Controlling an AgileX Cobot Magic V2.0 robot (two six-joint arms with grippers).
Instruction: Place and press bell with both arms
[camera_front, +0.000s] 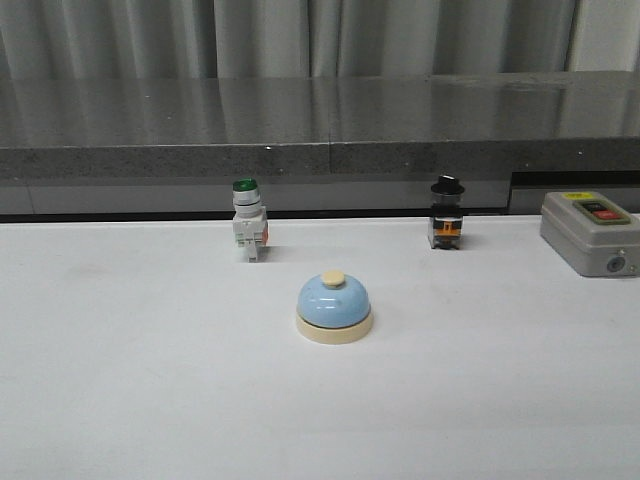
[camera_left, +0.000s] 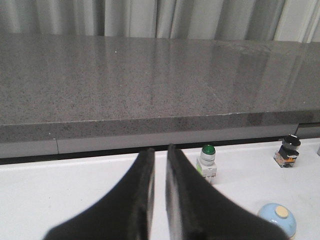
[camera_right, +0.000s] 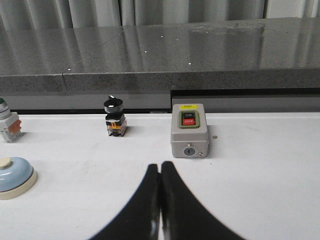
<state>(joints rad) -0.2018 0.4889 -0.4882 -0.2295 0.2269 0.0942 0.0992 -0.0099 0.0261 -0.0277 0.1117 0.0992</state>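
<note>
White tabletop (camera_front: 120, 380) runs back to a grey speckled counter ledge (camera_front: 320, 150), with pale curtains (camera_front: 300, 35) behind it. Bell (camera_front: 334, 308) sits upright near the table's centre, light-blue dome on a cream base, cream button on top, nothing touching it. Behind it to the left stands a white push-button with a green cap (camera_front: 248, 221); behind to the right, a black selector switch (camera_front: 446, 213); at the far right edge, a grey switch box (camera_front: 590, 232) with a red OFF key. Neither arm appears in the front view. Left gripper (camera_left: 159, 165): jaws close, a narrow slit between them, holding nothing. Right gripper (camera_right: 159, 172): jaws pressed together, empty, switch box beyond its tips.
</note>
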